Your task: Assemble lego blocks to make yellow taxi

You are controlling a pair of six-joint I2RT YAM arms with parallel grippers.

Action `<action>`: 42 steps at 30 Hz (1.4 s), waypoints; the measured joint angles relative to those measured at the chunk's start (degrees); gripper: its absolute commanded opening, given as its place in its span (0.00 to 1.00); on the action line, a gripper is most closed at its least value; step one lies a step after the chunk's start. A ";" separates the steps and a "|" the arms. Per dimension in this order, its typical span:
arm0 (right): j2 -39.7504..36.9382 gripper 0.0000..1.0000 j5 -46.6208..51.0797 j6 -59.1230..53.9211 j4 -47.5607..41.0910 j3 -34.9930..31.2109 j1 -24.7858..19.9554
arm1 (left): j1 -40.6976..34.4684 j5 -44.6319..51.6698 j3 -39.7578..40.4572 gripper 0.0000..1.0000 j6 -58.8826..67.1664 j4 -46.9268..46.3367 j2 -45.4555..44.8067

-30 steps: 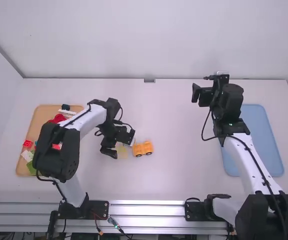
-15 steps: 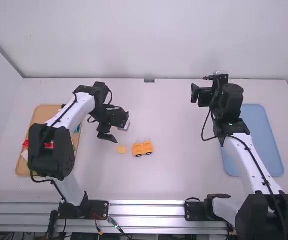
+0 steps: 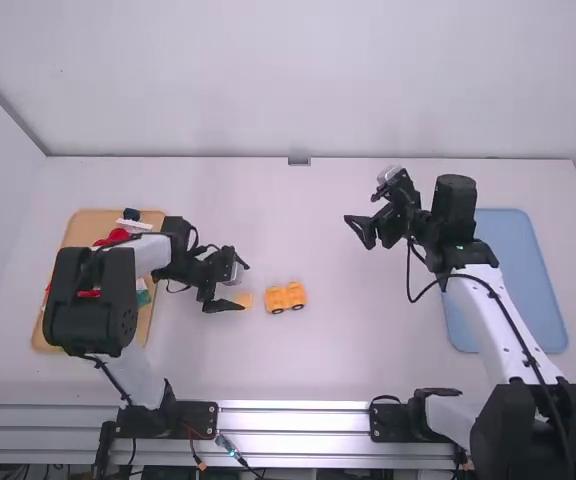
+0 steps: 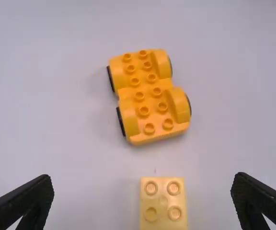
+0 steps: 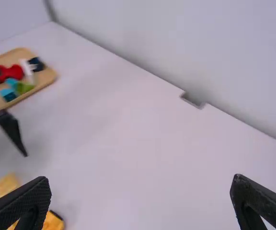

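Right now, keeps the left gripper (image 3: 246, 287) near the table's left-middle part, with its fingers spread wide apart. Has the small pale yellow block (image 4: 163, 203) framed between those two fingers in the left wrist view, with four round studs facing up. Just beyond the block in that same view, shows the yellow wheeled base (image 4: 148, 96), upright on its black wheels, with two rows of studs along the top and rounded fenders on both sides. In the high view, sets the block just to the left of the base, near but apart from it, both on the white table (image 3: 358, 350).

Holds the right gripper (image 3: 363, 208) well apart from both pieces, over toward the far side and right of the middle, also with its fingers spread wide.

At the left, keeps a wooden tray (image 3: 93, 222) partly covered by the left arm (image 3: 148, 255). Carries in it red pieces (image 5: 9, 73), a white piece (image 5: 27, 70), a dark blue piece (image 5: 36, 63), a teal block (image 5: 7, 94) and a green piece (image 5: 24, 88). At the right, lies flat as a blue tray (image 3: 511, 250), beside and partly behind the right arm (image 3: 498, 320).
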 measured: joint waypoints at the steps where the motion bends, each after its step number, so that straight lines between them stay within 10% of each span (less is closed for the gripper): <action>1: 0.50 0.99 -1.20 -1.20 0.37 -0.15 0.26 | 0.70 0.48 -1.22 0.99 -1.20 1.84 0.02; 16: 17.20 0.99 -9.64 -19.04 3.74 -2.43 13.62 | 3.28 4.61 -10.12 0.97 -6.62 19.63 6.56; 34: 17.20 0.99 -9.66 -20.79 3.85 -2.43 14.25 | 2.86 6.64 -8.85 0.43 -6.43 20.13 9.88; 42: 17.20 0.99 -9.66 -20.90 2.71 -2.43 14.16 | 2.86 6.23 -9.55 0.41 -6.21 23.34 9.86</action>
